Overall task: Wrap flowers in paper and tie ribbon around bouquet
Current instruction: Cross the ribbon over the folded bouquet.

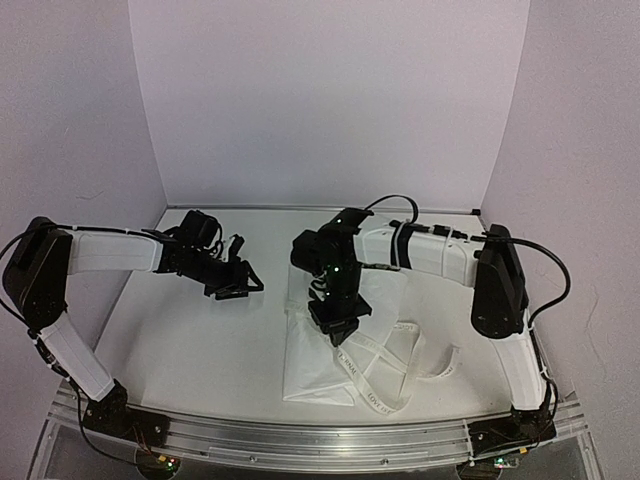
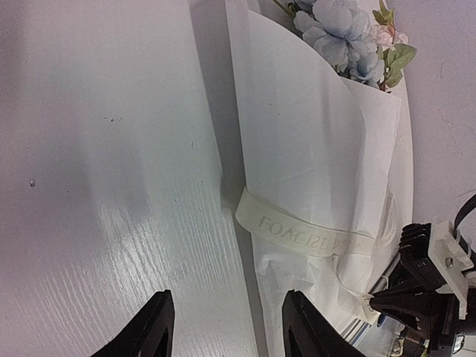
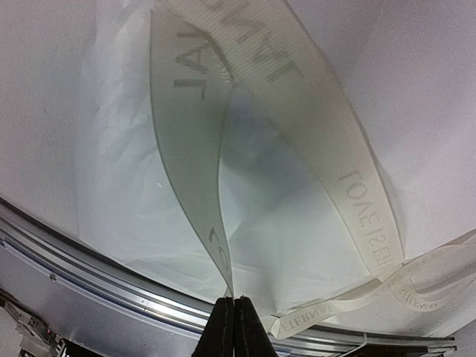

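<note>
**Far left: left hand** (image 1: 232, 285). I see its fingers (image 2: 158, 327) spread apart with nothing between them, hanging over bare tabletop (image 1: 180, 340), left of the bouquet and not touching it. The left wall runs close behind this arm.

**Left of centre: open room.** A narrow strip of bare surface lies between the left hand and the paper's long left edge.

**Centre: bouquet** (image 1: 320, 368). It lies flat on the tabletop. The paper (image 2: 312, 163) is folded into a cone. The flowers (image 2: 342, 37) show at its wide end in the left wrist view only. The paper's near edge comes just beside the front rail (image 1: 330, 432).

**Centre: ribbon** (image 2: 312, 239). One lettered band crosses the middle of the cone from edge to edge.

**Centre: right hand** (image 1: 340, 325). It is above the paper, with its fingertips (image 3: 223, 331) pressed together on a strand of ribbon that rises from the bouquet.

**Right: loose ribbon.** Its loops spill off the paper's right edge onto the tabletop near the rail.

**Far right: open room.** The right arm stands upright close to the right wall, and only a narrow gap separates it from the loops.
</note>
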Controlling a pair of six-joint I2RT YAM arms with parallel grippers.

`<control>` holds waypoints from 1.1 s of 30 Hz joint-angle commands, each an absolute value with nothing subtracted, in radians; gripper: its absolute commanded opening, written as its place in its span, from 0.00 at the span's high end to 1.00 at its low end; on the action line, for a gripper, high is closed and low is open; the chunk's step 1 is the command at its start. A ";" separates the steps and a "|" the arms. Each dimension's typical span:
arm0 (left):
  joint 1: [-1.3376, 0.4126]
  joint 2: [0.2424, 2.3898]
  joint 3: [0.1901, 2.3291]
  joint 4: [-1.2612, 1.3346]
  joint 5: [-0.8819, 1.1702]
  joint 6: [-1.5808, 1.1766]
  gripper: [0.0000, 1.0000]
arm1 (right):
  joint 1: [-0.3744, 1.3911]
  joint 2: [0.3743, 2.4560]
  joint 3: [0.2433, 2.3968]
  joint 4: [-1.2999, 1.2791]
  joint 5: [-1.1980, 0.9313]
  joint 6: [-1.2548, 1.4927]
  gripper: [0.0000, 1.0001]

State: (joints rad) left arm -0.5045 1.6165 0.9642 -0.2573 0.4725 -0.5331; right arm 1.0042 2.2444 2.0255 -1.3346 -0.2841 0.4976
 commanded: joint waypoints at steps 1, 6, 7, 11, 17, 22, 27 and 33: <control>-0.500 1.599 0.988 -0.230 0.485 -0.541 0.49 | 1.001 2.251 2.078 -1.781 -0.241 0.494 1.00; -0.500 1.597 0.986 -0.232 0.484 -0.541 0.49 | 1.004 2.263 2.106 -1.805 -0.251 0.484 1.00; -0.500 1.596 0.986 -0.232 0.484 -0.540 0.49 | 1.008 2.260 2.106 -1.815 -0.240 0.479 1.00; -0.500 1.600 0.988 -0.229 0.487 -0.541 0.49 | 1.026 2.245 2.107 -1.860 -0.202 0.460 1.00; -0.500 1.603 0.994 -0.219 0.507 -0.551 0.49 | 1.062 2.245 2.114 -1.915 -0.179 0.425 1.00; -0.517 1.626 0.994 -0.151 0.556 -0.589 0.49 | 1.062 2.213 2.077 -1.909 -0.126 0.428 1.00; -0.603 1.650 1.022 -0.109 0.494 -0.511 0.50 | 1.027 2.079 1.919 -1.738 -0.127 0.484 1.00; -0.726 1.686 1.098 -0.170 0.373 -0.369 0.50 | 1.007 1.862 1.630 -1.351 -0.262 0.530 1.00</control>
State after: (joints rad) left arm -0.6663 1.6699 1.0228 -0.1741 0.4585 -0.4848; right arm 1.0165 2.0240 1.7360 -1.3174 -0.1890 0.4823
